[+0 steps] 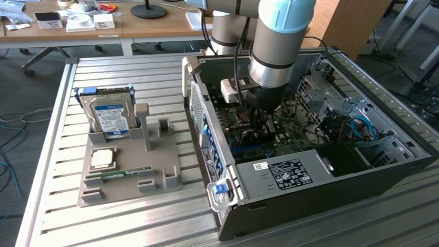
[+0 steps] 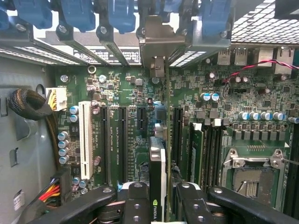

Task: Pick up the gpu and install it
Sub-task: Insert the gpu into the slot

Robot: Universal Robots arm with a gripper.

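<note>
Slatted aluminium counter (image 1: 137,216) carries a black desktop computer case (image 1: 329,195) lying on its side with the panel off, beside a grey moulded fixture tray (image 1: 92,195). The tray holds a boxy hard drive with a blue-white label (image 1: 110,116) and a narrow green RAM stick (image 1: 127,172).

Step in hand, as judged: installation. The pick-up appears complete, since the robot arm reaches down into the case and the dark gripper (image 1: 259,126) hangs low over the green motherboard (image 2: 131,88).

In the wrist view the black fingers (image 2: 137,203) stand narrow, clamped on either side of the gpu (image 2: 157,163), a thin dark card seen edge-on with a green logo near the grip. Its pale silvery end bracket (image 2: 156,44) stands at the rear wall of the case, among the blue retention levers (image 2: 77,14). The card lies between two long black expansion slots (image 2: 176,135).

Requirement of the next move, as judged: the card's lower edge must stay in line with its slot, with the bracket square in the rear opening, and any pressure must go straight down.

Not verifiable:
- The slot beneath the card is hidden by the card itself.
- Contact between the edge connector and the slot cannot be told, nor how deep the card sits.
- The fingertips are cut off at the wrist view's edge.
- In the exterior view the arm covers the card.
</note>
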